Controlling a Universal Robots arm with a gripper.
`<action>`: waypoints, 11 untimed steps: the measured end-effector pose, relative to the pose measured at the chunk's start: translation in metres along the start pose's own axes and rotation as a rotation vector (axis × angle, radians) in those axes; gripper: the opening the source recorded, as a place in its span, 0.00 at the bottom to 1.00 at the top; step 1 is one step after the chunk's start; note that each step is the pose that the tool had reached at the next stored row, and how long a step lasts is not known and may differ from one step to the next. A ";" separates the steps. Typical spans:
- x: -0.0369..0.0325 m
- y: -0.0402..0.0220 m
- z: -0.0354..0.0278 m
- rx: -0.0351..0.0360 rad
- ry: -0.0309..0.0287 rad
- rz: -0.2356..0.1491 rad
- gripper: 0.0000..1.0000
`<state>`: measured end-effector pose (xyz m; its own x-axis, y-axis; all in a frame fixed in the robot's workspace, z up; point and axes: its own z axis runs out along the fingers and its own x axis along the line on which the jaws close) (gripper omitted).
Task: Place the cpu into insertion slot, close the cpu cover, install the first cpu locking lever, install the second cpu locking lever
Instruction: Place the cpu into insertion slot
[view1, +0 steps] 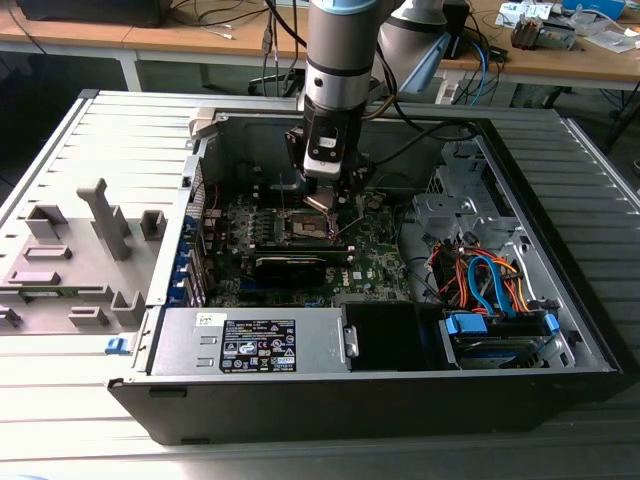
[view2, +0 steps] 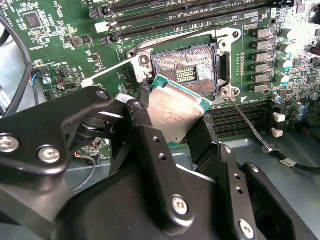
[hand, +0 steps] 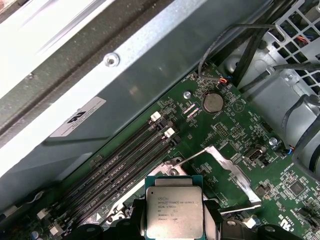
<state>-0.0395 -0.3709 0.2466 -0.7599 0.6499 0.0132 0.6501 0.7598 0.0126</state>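
My gripper (view1: 323, 198) is shut on the cpu (view1: 320, 202), a small square chip with a silver-grey top, and holds it tilted just above the motherboard. In the second wrist view the black fingers (view2: 145, 125) clamp the cpu (view2: 175, 110) by two opposite edges. It hangs right beside the open insertion slot (view2: 187, 70), whose brownish-gold pin field is bare. The cpu cover (hand: 225, 172) stands swung open next to the held cpu (hand: 174, 212). Two thin locking levers, one (view2: 115, 67) and the other (view2: 247, 122), stick out unlatched from the socket's corners.
Long black memory slots (view2: 175, 15) run beside the socket. A power supply box (view1: 250, 345) lies along the case's near wall, and a drive bay with blue and orange cables (view1: 490, 285) fills the exterior view's right. A grey fixture (view1: 100, 230) sits outside the case.
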 end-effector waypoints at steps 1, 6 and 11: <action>0.0000 0.0000 0.0001 -0.0001 0.0000 0.001 0.55; 0.0000 0.0000 0.0004 -0.0002 -0.0001 0.005 0.55; 0.0000 0.0000 0.0006 -0.0002 -0.0001 0.008 0.55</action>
<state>-0.0395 -0.3709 0.2460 -0.7547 0.6559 0.0132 0.6560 0.7546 0.0127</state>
